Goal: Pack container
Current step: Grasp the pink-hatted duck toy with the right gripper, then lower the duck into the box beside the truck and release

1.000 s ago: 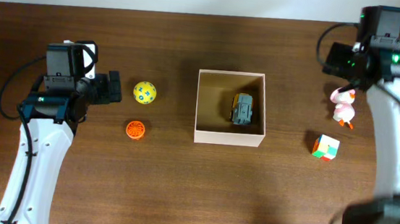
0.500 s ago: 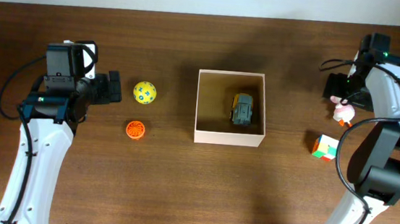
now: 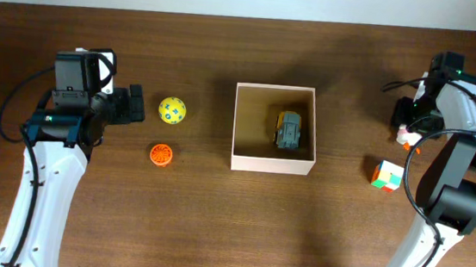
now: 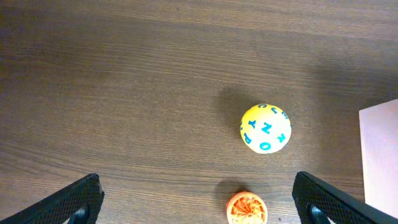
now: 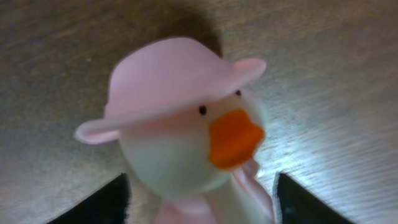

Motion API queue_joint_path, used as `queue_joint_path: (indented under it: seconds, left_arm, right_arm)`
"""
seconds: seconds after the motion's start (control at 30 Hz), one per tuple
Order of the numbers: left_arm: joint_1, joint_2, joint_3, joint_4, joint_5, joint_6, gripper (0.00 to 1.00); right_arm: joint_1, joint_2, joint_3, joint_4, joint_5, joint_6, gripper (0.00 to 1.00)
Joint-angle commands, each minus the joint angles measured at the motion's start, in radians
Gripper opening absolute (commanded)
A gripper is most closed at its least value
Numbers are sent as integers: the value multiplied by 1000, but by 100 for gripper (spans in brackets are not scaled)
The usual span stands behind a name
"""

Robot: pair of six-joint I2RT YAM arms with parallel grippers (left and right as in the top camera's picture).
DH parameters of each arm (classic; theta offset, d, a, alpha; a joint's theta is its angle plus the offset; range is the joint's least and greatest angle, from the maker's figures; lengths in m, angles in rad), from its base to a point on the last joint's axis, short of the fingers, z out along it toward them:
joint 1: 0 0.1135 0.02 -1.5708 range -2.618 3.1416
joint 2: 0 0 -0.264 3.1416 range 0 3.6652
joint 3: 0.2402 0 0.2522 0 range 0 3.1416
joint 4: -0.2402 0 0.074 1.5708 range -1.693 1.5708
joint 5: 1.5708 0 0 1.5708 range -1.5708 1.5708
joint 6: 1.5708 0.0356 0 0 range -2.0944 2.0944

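Yellow ball (image 3: 172,109) near orange disc (image 3: 161,154) — wooden table (image 3: 212,226).

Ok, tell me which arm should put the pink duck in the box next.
Right. The right gripper hangs open around the duck, a finger on each side. The left gripper sits left of the container, by the yellow ball.

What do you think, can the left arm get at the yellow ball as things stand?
Probably yes: the left gripper is open and faces the yellow ball, with only bare table between them.
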Motion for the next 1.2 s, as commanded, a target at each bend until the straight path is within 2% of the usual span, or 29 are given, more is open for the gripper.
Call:
queue_joint_path:
  seconds: [0.0,0.03,0.1,0.23,0.43,0.6,0.7,0.83,0.9,1.17]
  left_arm:
    - [6,7,18,1,11,-13,99]
    - [6,7,18,1,11,-13,99]
    - [6,7,18,1,11,-13,99]
    - [6,7,18,1,11,-13,99]
    - [6,7,18,1,11,-13,99]
    - [6,7,18,0,11,-13,99]
    - [6,7,18,1,11,-13,99]
    - [6,7,18,1,11,-13,99]
    - [6,7,18,1,11,-13,99]
    - [6,7,18,1,11,-13,99]
  right_arm:
    - [0,12,-7,-9,-19,0,47]
    - [0,10,-7,-13,-19,0,38]
    - [0,-1,-7,-29,-22,11,27]
    - [8,-61,-5,-62,-21,66,18]
    - [89,-261,31,-116,-44,100,16]
    - [274,-484,44,-175,-66,149,8]
    - [407,-552,44,-174,-65,170,6]
    - [579,-547,36,-159,-53,189,6]
    - [650,-520,14,-147,-21,243,6]
    - [810,-340,-72,-55,-9,340,6]
